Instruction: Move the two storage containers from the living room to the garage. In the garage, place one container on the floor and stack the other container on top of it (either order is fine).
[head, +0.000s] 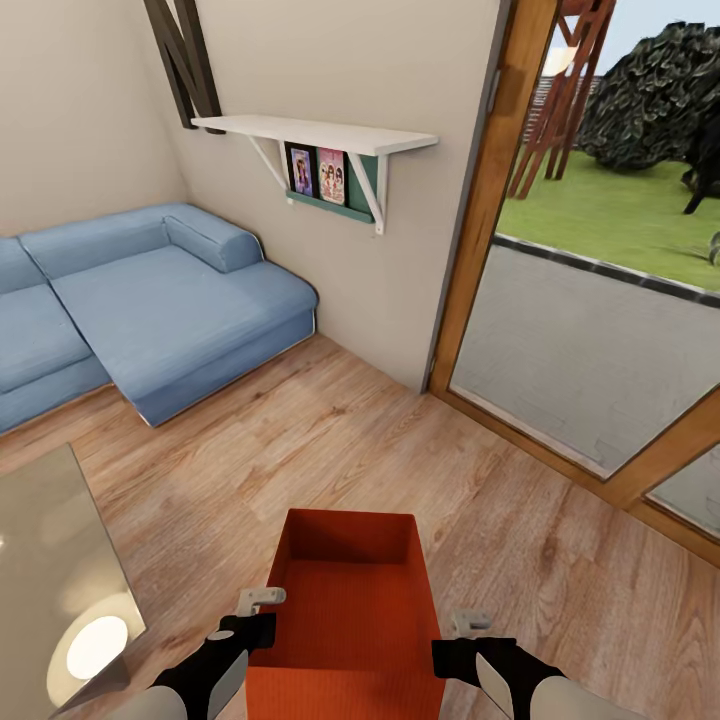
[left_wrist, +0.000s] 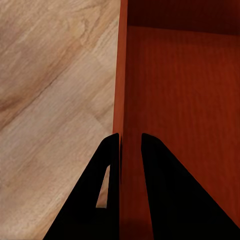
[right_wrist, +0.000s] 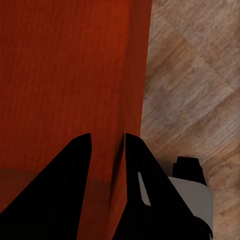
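From the head view I have one orange-red storage container (head: 345, 610) carried in front of me over the light wood plank floor (head: 330, 450) of the living room, with the left gripper (head: 262, 600) on its left wall and the right gripper (head: 470, 622) on its right wall. The blue sofa (head: 150, 310) sits ahead to the left, a glass-topped table (head: 50, 560) is close on my left, and the wood-framed glass door (head: 560, 330) runs along the right. A white wall shelf (head: 320, 135) hangs well above. My worry here is the turn: swing wide and the bin's far corner could clip the table or the door frame.

In the left wrist view the fingers (left_wrist: 107, 165) are nearly together, one on each side of the thin container wall (left_wrist: 119, 75), clamped on it. That is an edge pinch on ribbed plastic, so a jolt from the base could let the wall slide out.

In the right wrist view the fingers (right_wrist: 80, 170) straddle the opposite wall (right_wrist: 135, 75) the same way, closed on it. I judge that if the arms drift apart or together while driving, the thin walls could flex and one grip could slip, tipping the bin. I cannot see the second container.
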